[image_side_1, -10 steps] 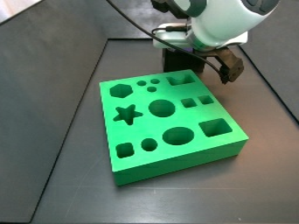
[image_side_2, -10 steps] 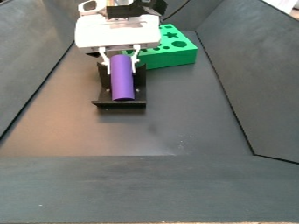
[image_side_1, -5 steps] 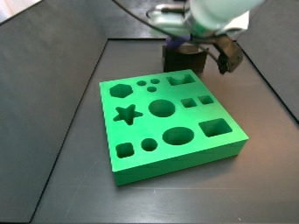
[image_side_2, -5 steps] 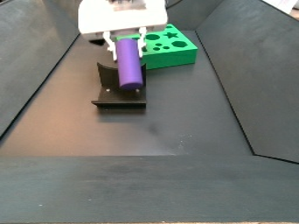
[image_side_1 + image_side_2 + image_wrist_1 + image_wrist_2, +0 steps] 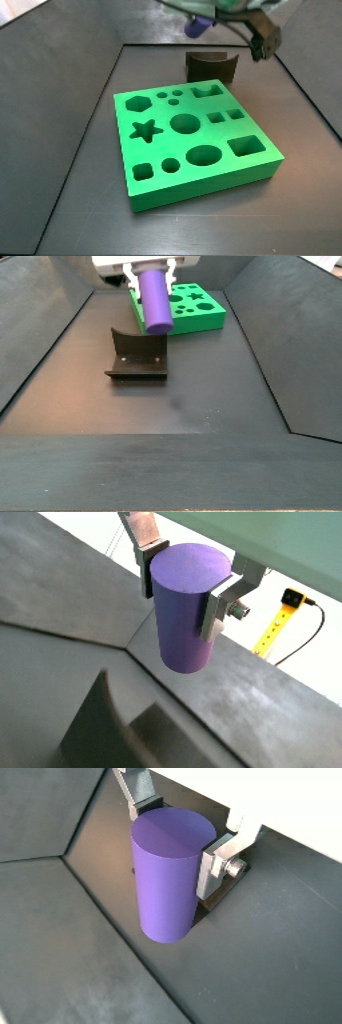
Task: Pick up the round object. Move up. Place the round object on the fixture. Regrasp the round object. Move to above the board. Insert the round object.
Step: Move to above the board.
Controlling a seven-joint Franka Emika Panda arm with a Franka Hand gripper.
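At the top of a side view, the tool (image 5: pixel 151 278) clamps the purple peg (image 5: pixel 155 302) above the empty fixture (image 5: pixel 138 356), green board (image 5: pixel 194 309) behind.

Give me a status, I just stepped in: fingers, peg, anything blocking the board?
Gripper up high, fingers shut on the purple peg. Peg clear of the fixture, hanging above it. Green board bare, nothing over its holes.

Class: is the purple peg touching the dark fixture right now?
Apart. In a side view the purple peg, held in the gripper, hangs above the fixture with bare floor between.
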